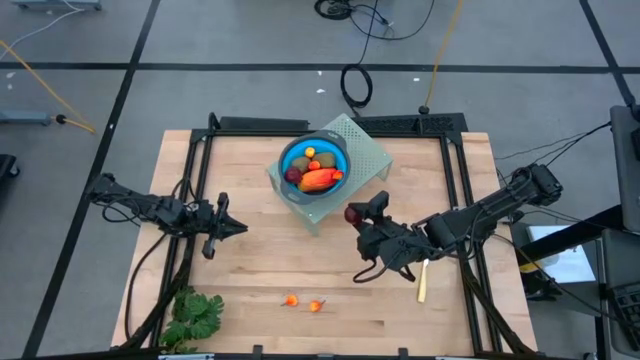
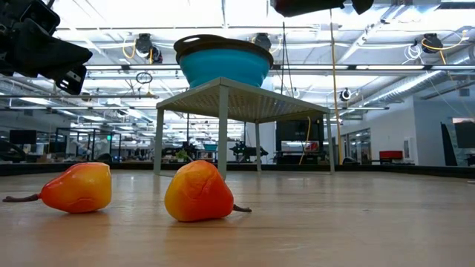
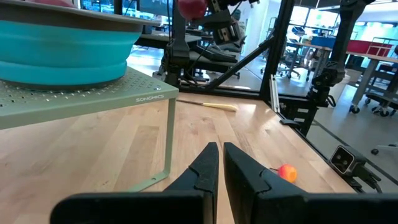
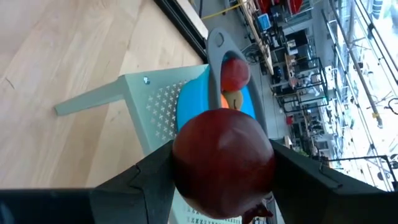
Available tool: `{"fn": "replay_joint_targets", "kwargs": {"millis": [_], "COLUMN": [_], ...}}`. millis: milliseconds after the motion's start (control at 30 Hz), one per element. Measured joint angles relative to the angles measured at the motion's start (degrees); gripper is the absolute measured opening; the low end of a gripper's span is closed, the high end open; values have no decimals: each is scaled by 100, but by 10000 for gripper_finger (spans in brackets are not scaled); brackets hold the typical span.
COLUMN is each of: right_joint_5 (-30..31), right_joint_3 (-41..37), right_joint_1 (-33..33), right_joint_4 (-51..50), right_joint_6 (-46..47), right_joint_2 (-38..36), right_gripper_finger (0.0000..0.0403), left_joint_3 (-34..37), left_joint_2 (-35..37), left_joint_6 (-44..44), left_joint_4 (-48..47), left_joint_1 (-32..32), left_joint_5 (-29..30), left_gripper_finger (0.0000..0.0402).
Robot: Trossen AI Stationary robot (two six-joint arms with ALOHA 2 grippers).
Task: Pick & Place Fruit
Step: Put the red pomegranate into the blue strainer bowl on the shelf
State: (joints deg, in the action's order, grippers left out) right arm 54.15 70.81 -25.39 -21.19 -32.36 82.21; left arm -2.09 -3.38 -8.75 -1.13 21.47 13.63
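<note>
A blue bowl stands on a pale green perforated stand at the table's far middle. It holds a long orange-red fruit, brown-green ovals and a dark red ball. My right gripper is shut on another dark red ball, just to the near right of the stand. Two small orange-red fruits lie on the table near its front edge. My left gripper hovers shut at the table's left, touching nothing. My right gripper pinches the dark red ball by its two opposite sides between its two fingers. The fingers come from the table's right, nearly level and slanting a little down. The ball is lifted clear of the table, beside the stand.
A green leafy bunch lies at the near left corner. A slim yellow-handled knife lies on the table under my right arm. A dark frame runs along the table's left, far and right sides.
</note>
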Motion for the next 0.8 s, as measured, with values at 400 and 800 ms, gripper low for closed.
{"fn": "replay_joint_targets", "kwargs": {"millis": [400, 800], "right_joint_5": [-38, -1363], "right_joint_3": [0, -2], "right_joint_1": [0, 21], "right_joint_4": [-7, -8], "right_joint_6": [1652, 4070], "right_joint_2": [0, -462], "right_gripper_finger": [215, 215], "left_joint_3": [0, 0], "left_joint_2": [0, 0], "left_joint_6": [0, 0], "left_joint_4": [0, 0], "left_joint_1": [-2, -1], "left_joint_5": [0, 0], "left_gripper_finger": [24, 24]}}
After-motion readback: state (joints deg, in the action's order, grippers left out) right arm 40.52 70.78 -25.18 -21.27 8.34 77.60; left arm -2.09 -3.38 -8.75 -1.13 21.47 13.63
